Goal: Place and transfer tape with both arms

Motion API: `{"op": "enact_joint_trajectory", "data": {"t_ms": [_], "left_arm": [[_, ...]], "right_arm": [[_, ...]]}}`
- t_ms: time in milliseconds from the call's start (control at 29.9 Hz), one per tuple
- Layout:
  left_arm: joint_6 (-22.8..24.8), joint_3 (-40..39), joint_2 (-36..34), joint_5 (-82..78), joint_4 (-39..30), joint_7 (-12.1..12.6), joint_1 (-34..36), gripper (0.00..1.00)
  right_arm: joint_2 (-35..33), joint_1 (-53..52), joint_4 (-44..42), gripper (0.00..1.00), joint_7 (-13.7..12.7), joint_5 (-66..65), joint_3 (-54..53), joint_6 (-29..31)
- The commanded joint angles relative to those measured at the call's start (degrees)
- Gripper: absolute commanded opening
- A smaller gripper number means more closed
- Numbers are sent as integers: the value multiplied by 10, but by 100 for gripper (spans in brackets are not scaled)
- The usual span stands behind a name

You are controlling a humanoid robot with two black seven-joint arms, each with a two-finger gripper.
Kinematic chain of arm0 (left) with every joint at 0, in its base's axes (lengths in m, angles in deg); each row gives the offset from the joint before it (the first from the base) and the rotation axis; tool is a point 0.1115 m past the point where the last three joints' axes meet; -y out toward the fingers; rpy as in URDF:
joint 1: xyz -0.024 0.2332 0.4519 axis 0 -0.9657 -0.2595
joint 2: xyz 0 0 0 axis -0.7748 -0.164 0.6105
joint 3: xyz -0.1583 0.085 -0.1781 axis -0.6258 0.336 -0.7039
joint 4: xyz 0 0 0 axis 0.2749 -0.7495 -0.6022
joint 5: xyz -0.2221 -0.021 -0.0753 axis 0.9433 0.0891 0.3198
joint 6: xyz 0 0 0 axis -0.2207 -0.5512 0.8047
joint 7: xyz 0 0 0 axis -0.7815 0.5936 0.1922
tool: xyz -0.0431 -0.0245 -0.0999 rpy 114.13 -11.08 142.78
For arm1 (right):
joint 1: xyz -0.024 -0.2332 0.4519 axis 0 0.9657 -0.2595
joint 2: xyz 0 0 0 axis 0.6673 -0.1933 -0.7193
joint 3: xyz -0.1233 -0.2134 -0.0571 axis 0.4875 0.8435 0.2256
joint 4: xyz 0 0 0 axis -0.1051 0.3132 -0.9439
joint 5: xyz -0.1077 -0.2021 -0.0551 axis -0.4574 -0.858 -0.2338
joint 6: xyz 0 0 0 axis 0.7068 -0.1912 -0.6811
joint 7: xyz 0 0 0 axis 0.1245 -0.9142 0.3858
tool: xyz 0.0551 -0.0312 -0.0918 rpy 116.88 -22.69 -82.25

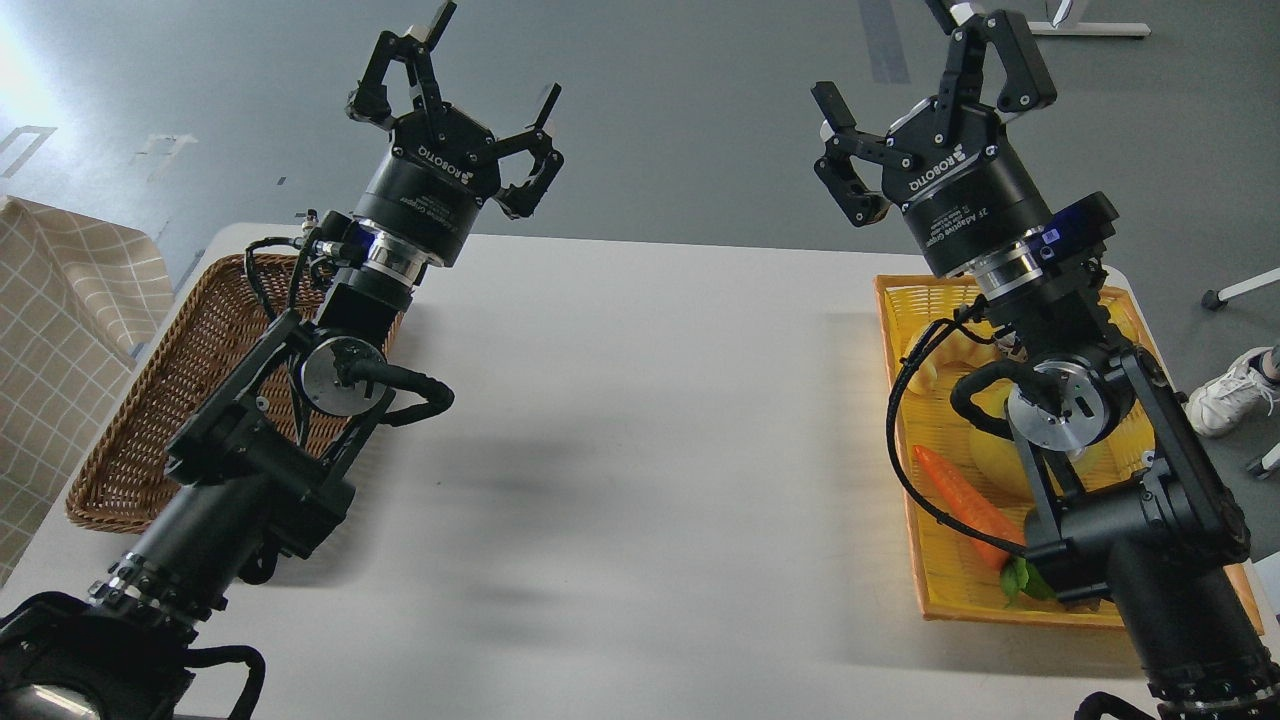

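The tape is not showing anywhere in the head view — neither on the white worktop nor in either pincer. The left pincer is hanging above the far left of the worktop with its fingers spread wide and holding nothing, its arm crossing over a brown wicker basket; the right pincer is likewise standing wide open and empty at the far right. Its arm is covering part of a yellow tray — in it are lying an orange toy carrot and some yellow items I cannot tell apart.
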Motion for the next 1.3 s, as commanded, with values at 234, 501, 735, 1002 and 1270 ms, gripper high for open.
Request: {"op": "enact_joint_trajectory", "data": {"t_ms": [234,501,735,1002,1270], "left_arm": [[-5,3,0,0,-1,1,0,98],[-1,2,-3,0,-1,1,0,98],[-1,3,-4,-1,-2,2,0,98],[-2,1,3,-2,-3,1,1,98],[1,2,5,-5,-4,2,-1,98]], "right_arm": [[0,5,8,100,-3,2,2,-15],[-9,0,6,100,-3,8,-18,-10],[-9,1,17,100,14,6,-41,-7],[-55,7,71,100,81,-14,-42,41],[-126,21,70,100,78,-165,-38,36]]}}
